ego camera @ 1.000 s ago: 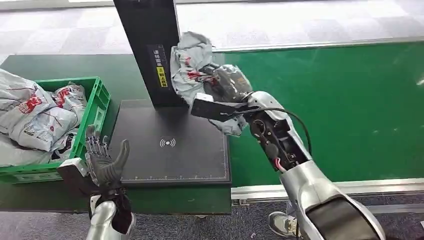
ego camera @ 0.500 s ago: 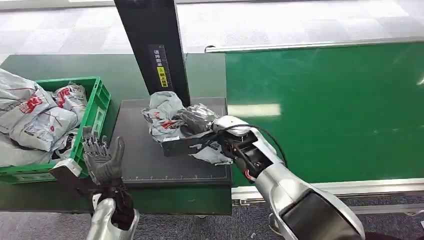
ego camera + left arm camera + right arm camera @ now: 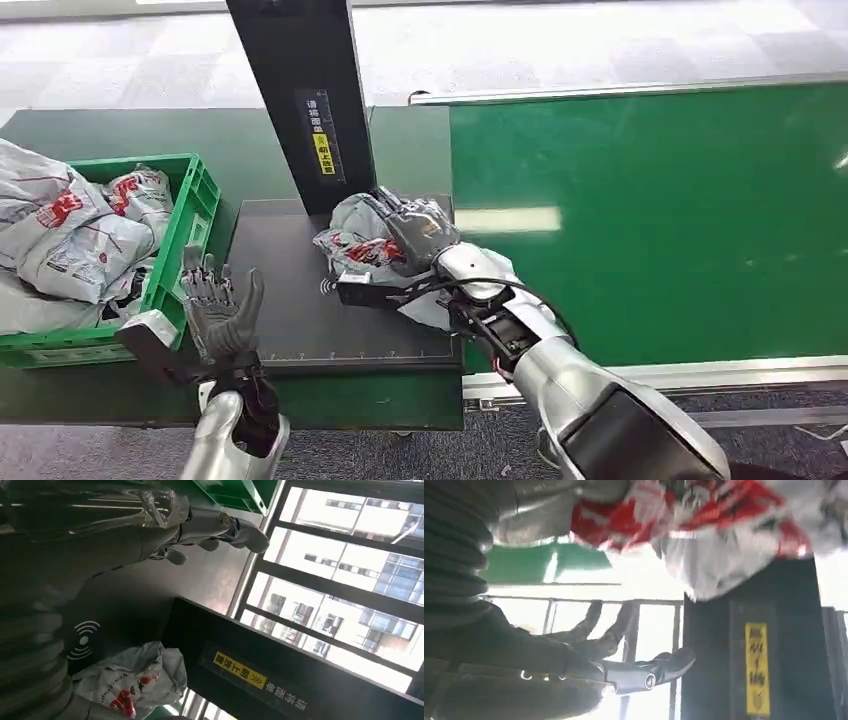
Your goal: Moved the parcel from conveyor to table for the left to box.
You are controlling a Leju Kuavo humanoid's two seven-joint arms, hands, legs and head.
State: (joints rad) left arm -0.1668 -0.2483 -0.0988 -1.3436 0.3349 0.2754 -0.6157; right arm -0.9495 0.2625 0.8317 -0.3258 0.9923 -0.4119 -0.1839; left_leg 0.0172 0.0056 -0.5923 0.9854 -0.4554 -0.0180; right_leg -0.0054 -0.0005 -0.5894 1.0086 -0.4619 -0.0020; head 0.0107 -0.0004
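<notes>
The parcel, a crumpled grey bag with red print, lies on the black scanner pad under the right robot hand, whose fingers are spread over its top; whether they clamp it I cannot tell. The left wrist view shows the parcel resting by the pad's wireless mark, just beside the black post. The left robot hand is raised with fingers apart, holding nothing, beside the green crate of parcels on the bench.
</notes>
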